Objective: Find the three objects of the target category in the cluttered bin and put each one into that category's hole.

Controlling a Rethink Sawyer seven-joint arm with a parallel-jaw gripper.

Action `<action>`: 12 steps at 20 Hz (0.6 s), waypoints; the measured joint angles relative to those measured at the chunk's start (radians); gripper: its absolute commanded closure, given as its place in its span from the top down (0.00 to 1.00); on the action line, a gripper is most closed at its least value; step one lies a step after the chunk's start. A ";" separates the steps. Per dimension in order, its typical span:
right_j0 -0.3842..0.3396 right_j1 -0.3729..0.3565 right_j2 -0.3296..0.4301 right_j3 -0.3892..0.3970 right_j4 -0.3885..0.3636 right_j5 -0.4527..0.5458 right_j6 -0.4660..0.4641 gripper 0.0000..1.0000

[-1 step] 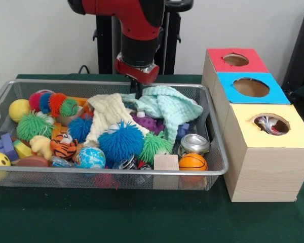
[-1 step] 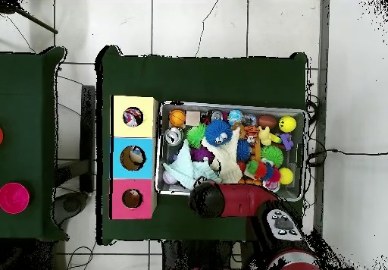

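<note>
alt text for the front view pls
A red and black robot arm reaches down over the far edge of a wire mesh bin crammed with toys and cloths, beside three wooden boxes topped red, blue and yellow, each with a round hole.

Wire-mesh metal bin point(image 1: 0, 101), waffle cloths point(image 1: 167, 104), shiny tin point(image 1: 194, 144), wood-grain boxes point(image 1: 258, 177).

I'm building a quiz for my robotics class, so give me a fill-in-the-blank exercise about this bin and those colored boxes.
1. The box with the yellow top stands nearest the camera in the front view; the box behind it has a ____ top.
2. The small orange ball in the wire bin is patterned like a ____.
3. Beside the cream cloth lies a cloth colored ____.
4. The striped tiger toy sits just left of the ____ ball.

Missing words: blue; basketball; mint green; globe
</note>
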 measured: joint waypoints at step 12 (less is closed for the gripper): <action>0.057 -0.065 -0.030 0.000 0.076 0.148 0.000 0.00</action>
